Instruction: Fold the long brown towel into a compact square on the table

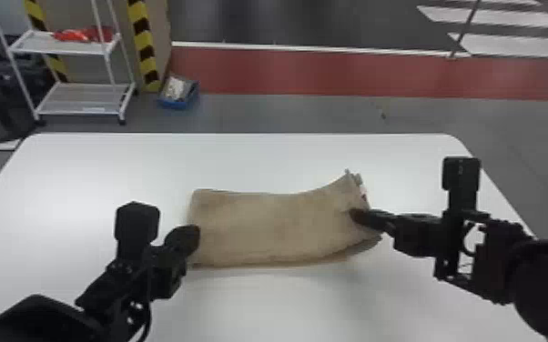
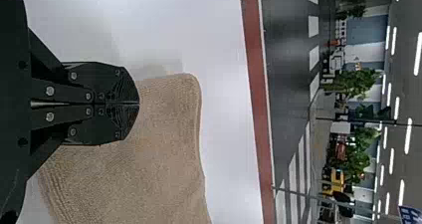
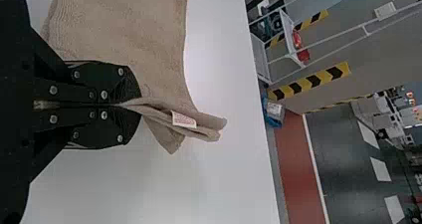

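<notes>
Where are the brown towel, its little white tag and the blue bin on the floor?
Brown towel (image 1: pixel 277 227): head view, middle of its top.
White tag (image 3: pixel 183 120): right wrist view, its middle.
Blue bin (image 1: pixel 174 103): head view, its front wall.

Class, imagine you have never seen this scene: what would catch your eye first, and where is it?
First, the brown towel, a folded band lying across the middle of the white table. Next, the black right gripper, pinching the towel's right end, where a small white label pokes out. Then the matching left gripper, shut, at the towel's left end.
</notes>
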